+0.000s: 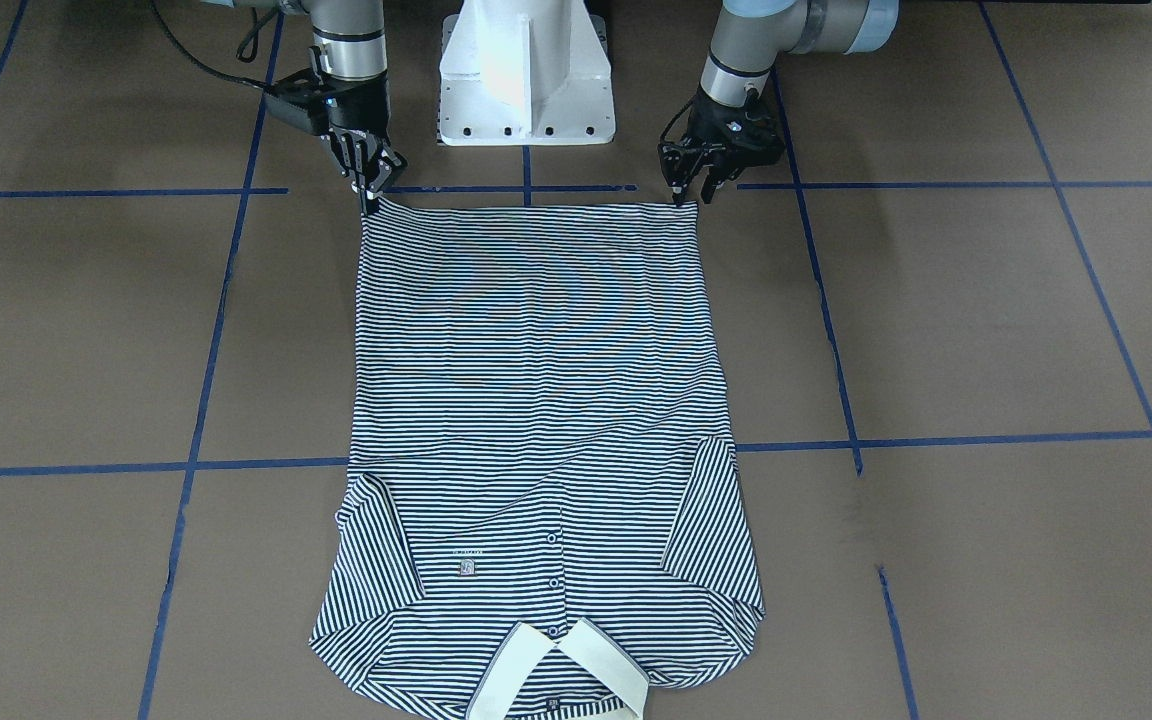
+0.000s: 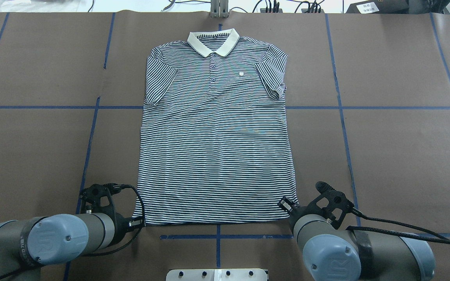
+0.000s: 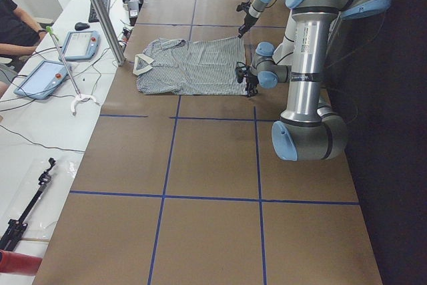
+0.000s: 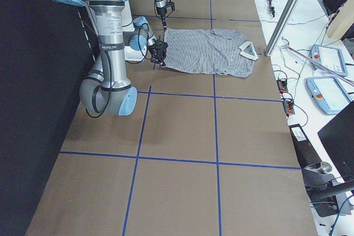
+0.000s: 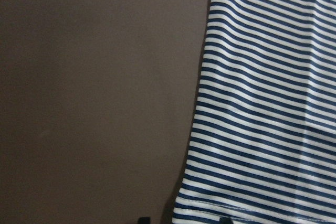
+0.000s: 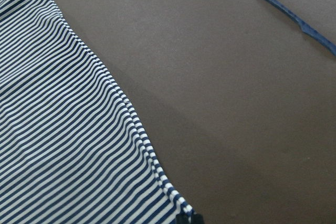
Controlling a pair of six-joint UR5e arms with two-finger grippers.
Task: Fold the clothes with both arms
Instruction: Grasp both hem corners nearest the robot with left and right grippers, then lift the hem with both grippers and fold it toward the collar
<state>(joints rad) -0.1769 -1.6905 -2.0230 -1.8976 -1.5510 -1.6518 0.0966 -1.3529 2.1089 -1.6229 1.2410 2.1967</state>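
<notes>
Since the polo shirt [image 1: 536, 380] lies flat for folding, my right gripper [image 1: 370, 198] pinches its upper-left hem corner in the front view; my left gripper [image 1: 689, 192], jaws spread, straddles the upper-right corner.

**Q:** Table [image 2: 385, 156] surface?
**A:** Brown, gridded by blue tape lines [image 2: 342, 117].
**Q:** Lying on it, overhead view?
**A:** Striped shirt [image 2: 217, 148], flat, front up, collar [image 2: 213, 41] at 12 o'clock; white base [image 2: 217, 274] at 6 o'clock.
</notes>
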